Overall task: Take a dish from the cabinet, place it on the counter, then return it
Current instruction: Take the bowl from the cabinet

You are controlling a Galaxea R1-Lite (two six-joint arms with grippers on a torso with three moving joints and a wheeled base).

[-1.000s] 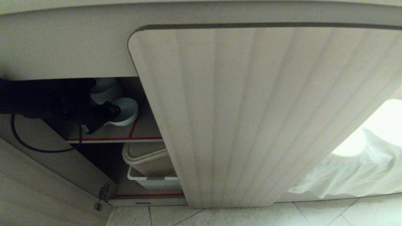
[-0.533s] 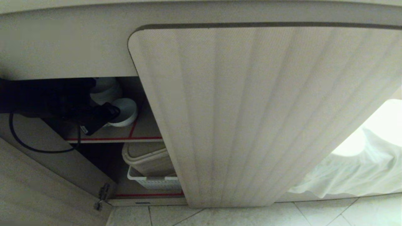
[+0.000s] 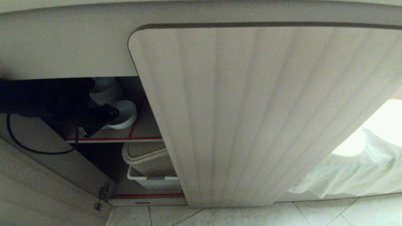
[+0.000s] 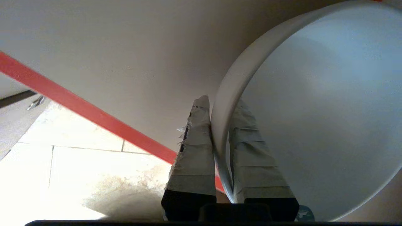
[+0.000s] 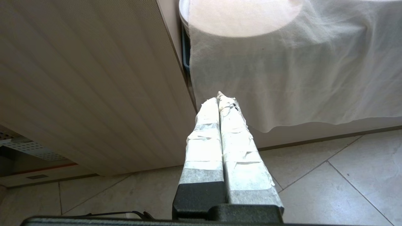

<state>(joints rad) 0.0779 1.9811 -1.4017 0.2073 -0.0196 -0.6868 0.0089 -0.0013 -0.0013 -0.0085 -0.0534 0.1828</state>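
Little is changing since the earlier head frames: the dish (image 3: 125, 113) is sitting a touch further left and tilted slightly more on the upper shelf (image 3: 143, 130), and the left gripper (image 3: 108, 114) is staying clamped on it.

In the left wrist view the fingers (image 4: 196, 147) are pinching the dish's (image 4: 317, 103) near rim, one finger outside the wall and one inside the bowl, closed narrow on that thin wall. The bowl's body is lying to the right of the fingers, alongside them, its mouth tipped toward the camera. Being round, it has no long axis to line up. The red shelf edge (image 4: 78, 108) and the floor tiles (image 4: 72, 169) are lying on the side away from the bowl, so the way out of the cabinet (image 3: 251, 110) probably runs that way.

The left arm is the nearer one, already holding. The right gripper (image 5: 221, 103) is hanging outside by the closed door, fingers pressed together and empty, near a white cloth (image 5: 298, 72).

Counting: one dish in the grip, one stack of white bowls (image 3: 105, 89) behind it, how many I cannot tell; two bins (image 3: 150, 169) on the lower shelf.
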